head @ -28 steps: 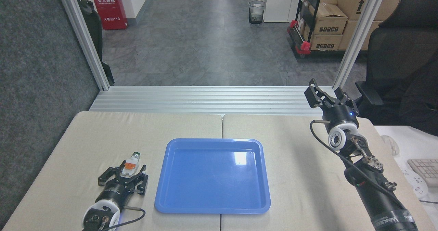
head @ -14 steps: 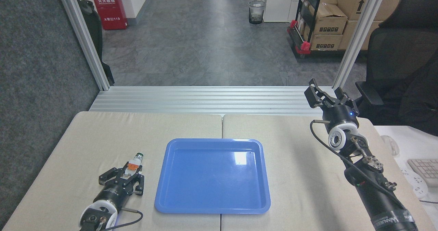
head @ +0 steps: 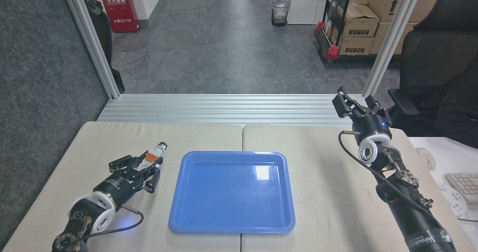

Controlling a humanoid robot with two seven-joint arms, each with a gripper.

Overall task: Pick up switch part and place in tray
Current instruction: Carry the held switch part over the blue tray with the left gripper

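The switch part (head: 156, 152), white with an orange band and a dark green tip, sticks out of my left gripper (head: 149, 162), which is shut on its white end. It is tilted toward the far right, just left of the far left corner of the blue tray (head: 231, 192). The tray lies on the table's middle with nothing in it. My right gripper (head: 356, 103) is open and holds nothing, raised over the table's far right corner, well away from the tray.
The beige table (head: 321, 177) has a seam down its middle. An aluminium rail (head: 224, 108) runs along its far edge. A black office chair (head: 437, 65) and a white keyboard (head: 465, 184) are at the right.
My left gripper closed on the switch part, then carried it away from me and to the right, turning toward the tray's far left corner. The right arm has stayed still.
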